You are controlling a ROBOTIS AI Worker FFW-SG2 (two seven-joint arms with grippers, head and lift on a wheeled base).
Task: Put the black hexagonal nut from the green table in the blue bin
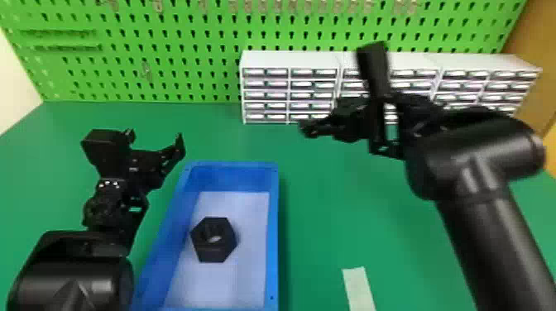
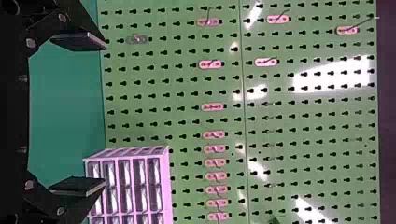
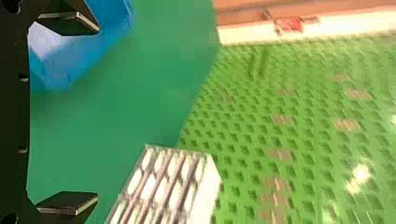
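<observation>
Inside the blue bin point(image 1: 272, 231) — head view — lies the black nut point(image 1: 213, 253).

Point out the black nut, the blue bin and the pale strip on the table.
Black nut point(image 1: 212, 251): head view, on its near side.
Blue bin point(image 1: 273, 231): head view, on its right wall.
Pale strip point(image 1: 359, 289): head view, visible middle.

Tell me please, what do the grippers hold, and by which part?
Nothing: the left gripper and right gripper are open; the black nut lies in the blue bin.
</observation>
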